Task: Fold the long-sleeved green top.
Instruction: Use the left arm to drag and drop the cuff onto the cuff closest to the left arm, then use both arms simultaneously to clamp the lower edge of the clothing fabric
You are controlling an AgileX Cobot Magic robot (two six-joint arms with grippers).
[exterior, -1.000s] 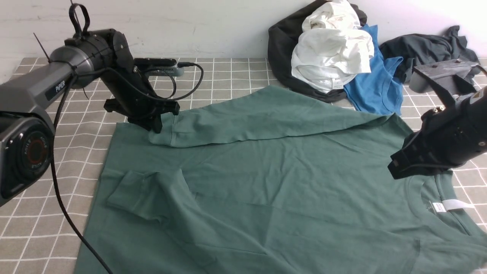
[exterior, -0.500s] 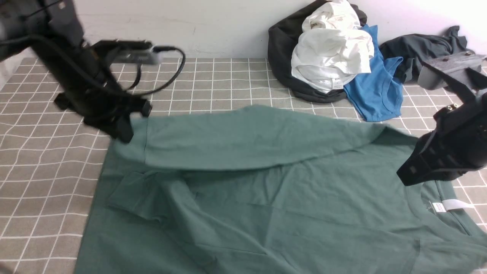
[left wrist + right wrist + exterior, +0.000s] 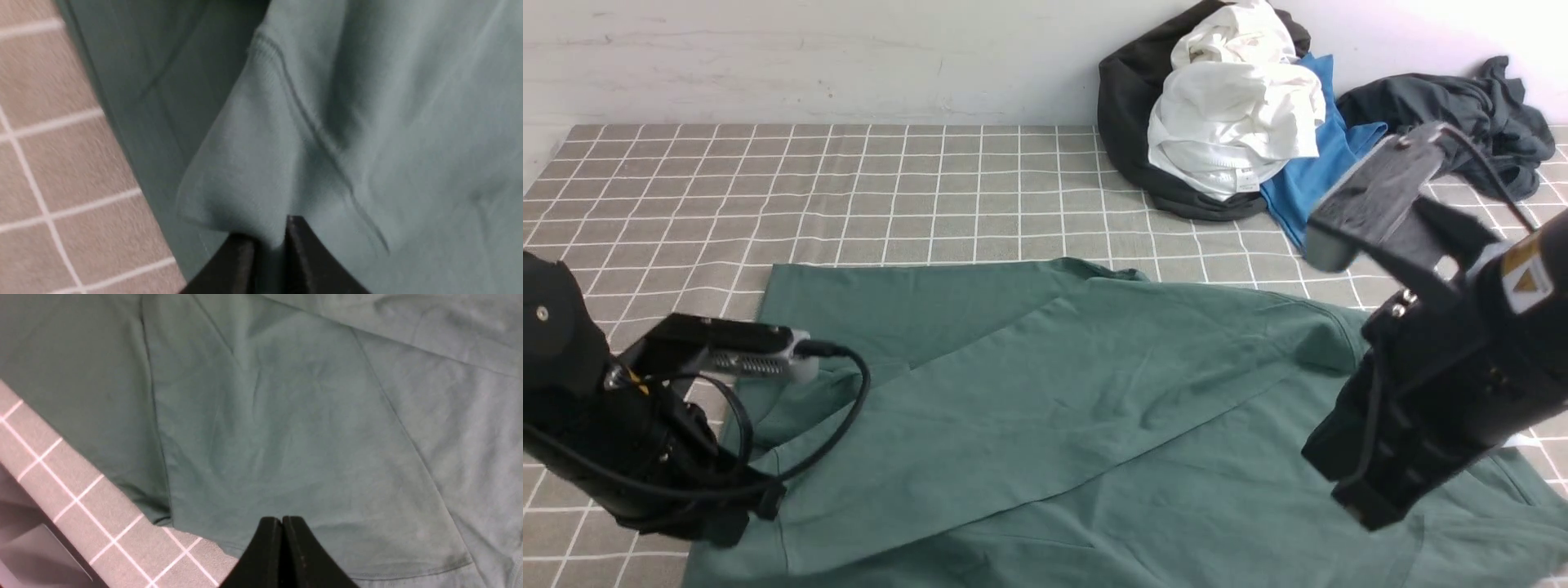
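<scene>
The green long-sleeved top lies spread on the checked tablecloth. One sleeve runs slantwise across its body, from the far right shoulder to the near left corner. My left gripper is at that near left corner, shut on the sleeve's cuff. In the left wrist view the cuff is pinched between the jaws of my left gripper. My right gripper is shut and empty, raised over the top's near right part by the collar. In the right wrist view my right gripper has its tips together above flat green cloth. My right arm hides the neck label.
A pile of clothes sits at the far right by the wall: a black garment, a white one, a bright blue shirt and a dark charcoal-grey one. Bare checked tablecloth lies at the far left. The table's edge shows in the right wrist view.
My left gripper has carried the sleeve cuff from the far left edge of the top down to its near left corner, laying the sleeve slantwise. My right arm has moved nearer and higher.
</scene>
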